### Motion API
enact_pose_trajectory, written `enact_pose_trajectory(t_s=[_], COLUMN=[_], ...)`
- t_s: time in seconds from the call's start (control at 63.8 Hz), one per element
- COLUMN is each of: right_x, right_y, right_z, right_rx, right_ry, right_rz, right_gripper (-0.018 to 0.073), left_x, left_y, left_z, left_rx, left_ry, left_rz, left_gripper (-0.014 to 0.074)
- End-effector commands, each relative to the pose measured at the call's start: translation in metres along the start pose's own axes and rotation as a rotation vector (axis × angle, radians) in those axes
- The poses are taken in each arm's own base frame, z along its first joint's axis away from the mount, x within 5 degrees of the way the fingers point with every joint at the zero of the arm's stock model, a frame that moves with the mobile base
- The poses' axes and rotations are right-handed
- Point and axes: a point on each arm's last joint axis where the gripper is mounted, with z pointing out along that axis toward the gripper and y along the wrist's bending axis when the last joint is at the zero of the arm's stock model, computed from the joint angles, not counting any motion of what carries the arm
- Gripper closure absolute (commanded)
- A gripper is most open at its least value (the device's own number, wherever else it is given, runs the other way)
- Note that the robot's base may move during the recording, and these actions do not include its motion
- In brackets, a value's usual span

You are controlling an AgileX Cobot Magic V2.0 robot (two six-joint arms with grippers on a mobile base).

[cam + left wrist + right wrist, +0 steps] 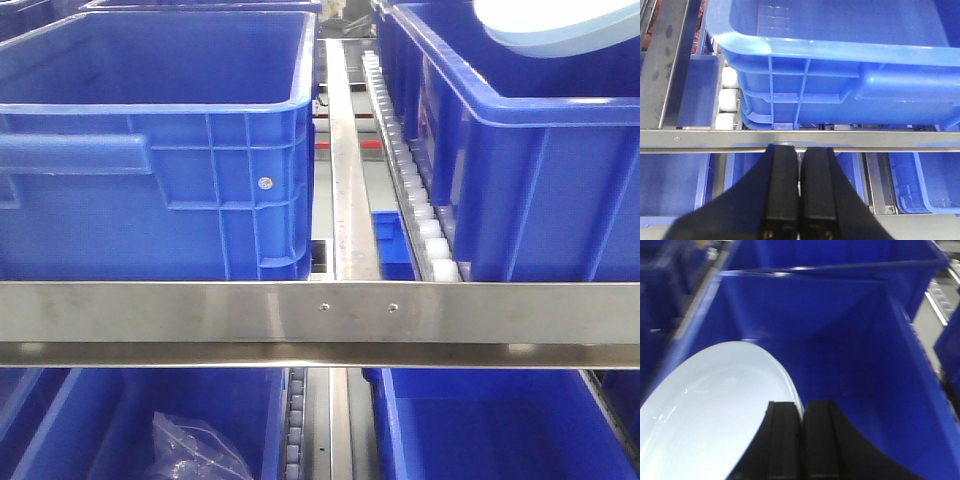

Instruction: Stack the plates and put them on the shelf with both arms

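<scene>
Pinched by its rim in the right gripper [801, 440], the plate [715, 410] is held above the bin [850, 355] ahead and could be slipped loose if tilted; the left gripper [800, 200] is closed, empty.

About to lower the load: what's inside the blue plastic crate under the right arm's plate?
Inside the blue plastic crate, only bare blue walls show. The pale blue-white round plate, pinched by the right gripper, covers the left part of its floor; the gripper hides more.
</scene>
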Motion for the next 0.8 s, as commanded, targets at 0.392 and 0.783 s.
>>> enact_pose_trajectory(t_s=[0.392, 0.783], right_x=[-0.05, 0.02], right_y=[-0.006, -0.011], right_z=[0.031, -0.089], right_rx=[-0.008, -0.01], right_ry=[-0.201, -0.226], right_rz=[-0.014, -0.012], right_gripper=[0.0099, 0.0168], left_x=[-0.015, -0.015], left_y=[0.0, 0.0], left_z=[-0.004, -0.004], left_rx=[0.0, 0.0], left_ry=[-0.103, -0.103], left_rz=[-0.016, -0.016], left_gripper=[0.051, 0.051])
